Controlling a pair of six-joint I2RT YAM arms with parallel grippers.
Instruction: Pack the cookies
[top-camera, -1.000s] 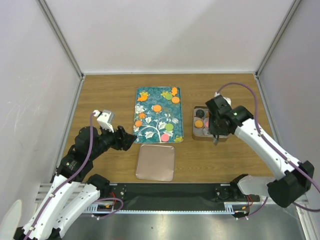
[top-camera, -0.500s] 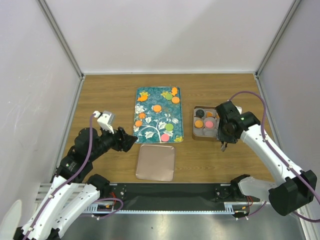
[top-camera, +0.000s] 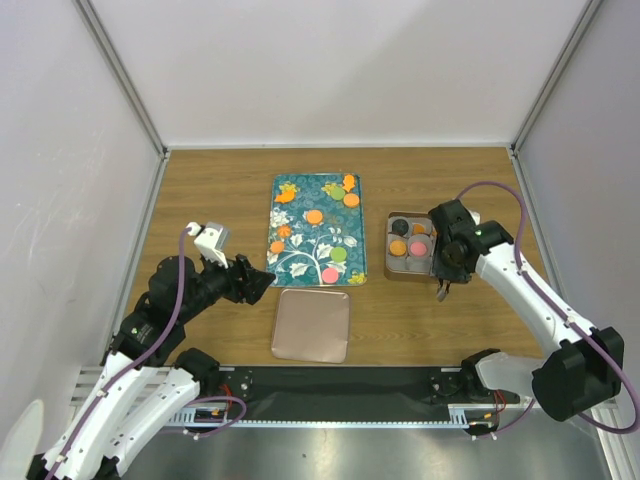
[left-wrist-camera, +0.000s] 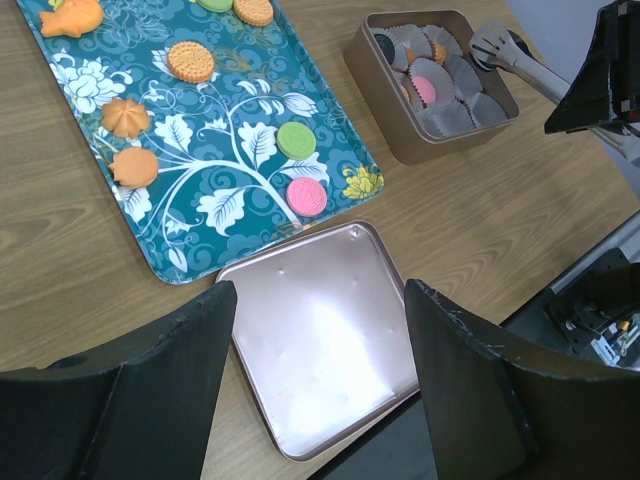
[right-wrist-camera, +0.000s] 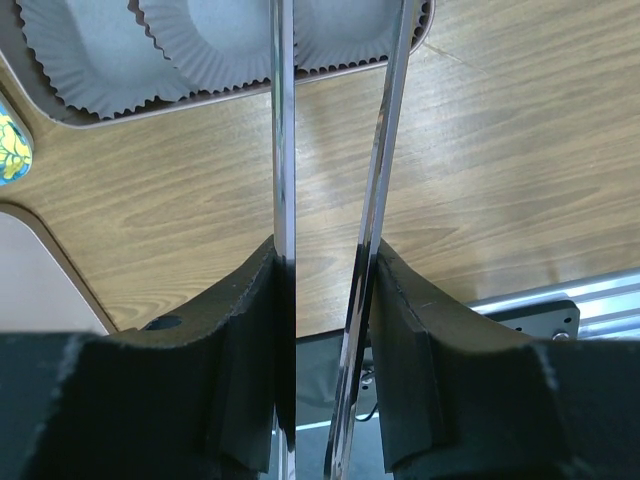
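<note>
Several cookies lie on the teal flowered tray (top-camera: 300, 200): orange (top-camera: 314, 216), green (top-camera: 338, 254) and pink (top-camera: 329, 275). The left wrist view shows the same orange (left-wrist-camera: 191, 61), green (left-wrist-camera: 295, 140) and pink (left-wrist-camera: 306, 196) ones. A black (top-camera: 400, 226), an orange (top-camera: 398, 247) and a pink cookie (top-camera: 418, 247) sit in paper cups inside the tin (top-camera: 390, 262). My right gripper (top-camera: 446, 265) (right-wrist-camera: 322, 250) hangs at the tin's near right corner, shut on metal tongs (right-wrist-camera: 283, 120) (left-wrist-camera: 510, 55). My left gripper (top-camera: 255, 283) (left-wrist-camera: 318, 290) is open and empty above the lid.
A rose-gold tin lid (top-camera: 312, 325) (left-wrist-camera: 320, 340) lies flat near the front edge, just below the tray. Empty paper cups (right-wrist-camera: 215, 45) fill the tin's near side. Grey walls close in the table on three sides.
My right arm has swung with the tongs from over the tin to its near right corner. The left arm has stayed still.
</note>
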